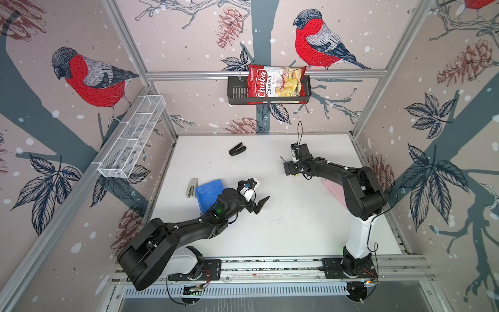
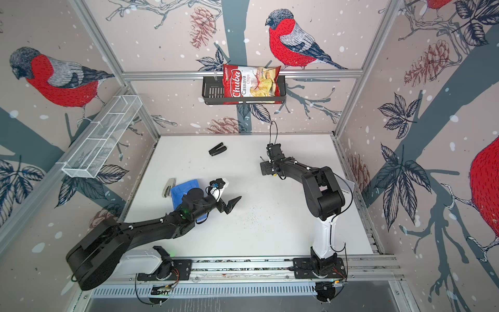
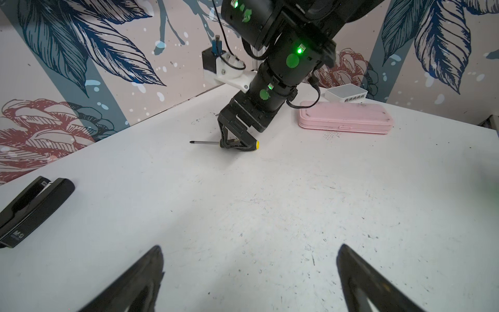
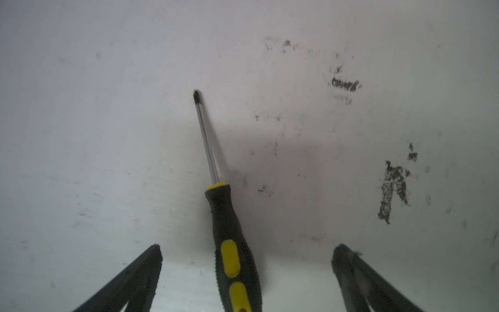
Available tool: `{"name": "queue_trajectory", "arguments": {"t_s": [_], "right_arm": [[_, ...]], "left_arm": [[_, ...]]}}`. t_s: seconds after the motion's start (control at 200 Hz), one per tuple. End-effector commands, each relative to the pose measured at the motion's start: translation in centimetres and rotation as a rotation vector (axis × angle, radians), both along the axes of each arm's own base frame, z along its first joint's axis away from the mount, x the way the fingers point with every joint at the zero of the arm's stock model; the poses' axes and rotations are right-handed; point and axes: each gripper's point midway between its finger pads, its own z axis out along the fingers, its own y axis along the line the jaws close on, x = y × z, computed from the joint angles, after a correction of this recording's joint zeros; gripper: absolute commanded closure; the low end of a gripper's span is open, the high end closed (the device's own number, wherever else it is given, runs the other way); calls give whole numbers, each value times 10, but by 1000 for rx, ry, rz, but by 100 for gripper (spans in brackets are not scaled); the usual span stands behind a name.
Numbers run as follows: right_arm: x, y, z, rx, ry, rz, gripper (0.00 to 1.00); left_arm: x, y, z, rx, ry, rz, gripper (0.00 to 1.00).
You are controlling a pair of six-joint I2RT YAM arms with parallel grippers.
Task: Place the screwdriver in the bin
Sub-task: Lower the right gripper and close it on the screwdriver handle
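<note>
Reading "Chuba Cassava Chips" on bag (image 1: 275,83); screwdriver (image 4: 232,243) on table (image 1: 297,229).

The left arm (image 1: 189,229) and right arm (image 1: 359,189) are matte black with rounded joint housings, each on a white base segment (image 1: 359,237) set on a black plate (image 1: 334,266). Thin black cables (image 1: 299,132) loop along the links. Green lights (image 3: 299,50) dot the right wrist, beside a white camera bracket (image 3: 229,73) carrying a blue plug (image 3: 217,44). The left claw (image 3: 249,247) and right claw (image 4: 249,247) have black triangular fingers.
</note>
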Motion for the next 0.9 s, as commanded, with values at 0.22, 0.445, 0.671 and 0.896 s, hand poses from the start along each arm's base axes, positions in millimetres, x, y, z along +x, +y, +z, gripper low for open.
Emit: {"name": "queue_trajectory", "arguments": {"t_s": [0.22, 0.445, 0.671, 0.896], "right_arm": [[-6, -4, -18, -25, 56, -18, 14], [-12, -2, -23, -20, 74, 0, 27], [-19, -1, -23, -11, 79, 29, 46], [-15, 0, -26, -12, 66, 30, 58]], "left_arm": [[-6, -7, 13, -25, -65, -60, 2], [-6, -6, 14, -17, -68, -56, 2], [-6, -5, 13, -12, -69, -50, 2], [-7, -3, 14, -15, -68, -47, 2]]}}
